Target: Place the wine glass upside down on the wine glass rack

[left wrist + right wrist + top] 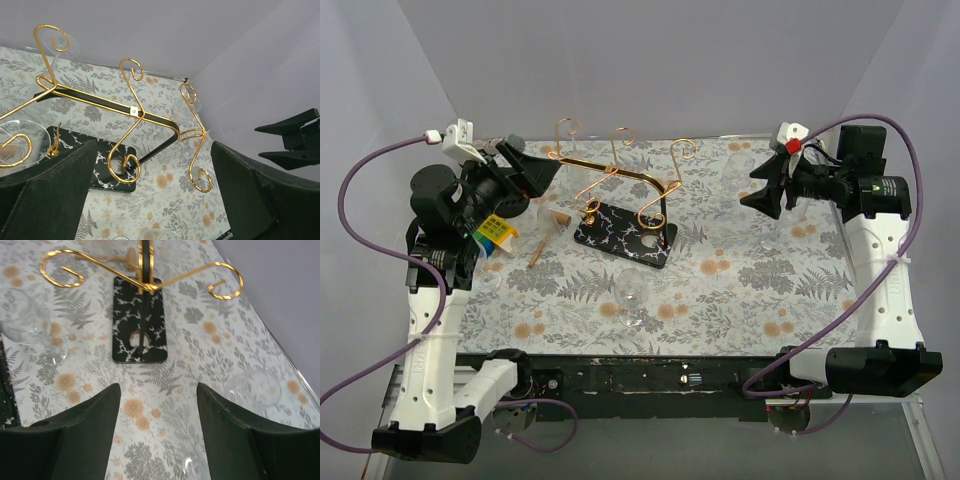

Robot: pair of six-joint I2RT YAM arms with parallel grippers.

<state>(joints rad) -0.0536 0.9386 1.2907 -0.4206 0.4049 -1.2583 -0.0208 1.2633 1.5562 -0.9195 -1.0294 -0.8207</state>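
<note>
**Top external view.** The left end effector (535, 172) is spread wide with nothing between its fingers. It is raised, and the wine glass rack (610, 170) is just off its fingertips. The right end effector (748, 188) is also spread and holds nothing; the rack is well apart from it, out past its tips. A wine glass (630, 290) lies on its side on the tabletop (740, 290). It is on the near side of the rack's black veined base (625, 238), below and away from both end effectors.

Judgement: this glass is not yet picked up, so the grasp, the inversion and the hanging are all left to do.

**Left wrist view.** The gold wire fills the gap between the spread fingers, close ahead. A clear disc (61, 41) with a stem-like taper beneath it sits at the far left spiral. I cannot tell whether it hangs from the wire or stands behind it. A second round glass shape (27, 131) sits just above the left finger, and how it is supported is equally unclear.

**Right wrist view.** The fingers are apart with only bare tabletop between them. The fallen glass is ahead and to the left, and another glass (257, 387) is just off the right finger.

**Writing.** None is legible in any view. The yellow-and-blue block (492, 232) beside the left arm shows no readable text.
</note>
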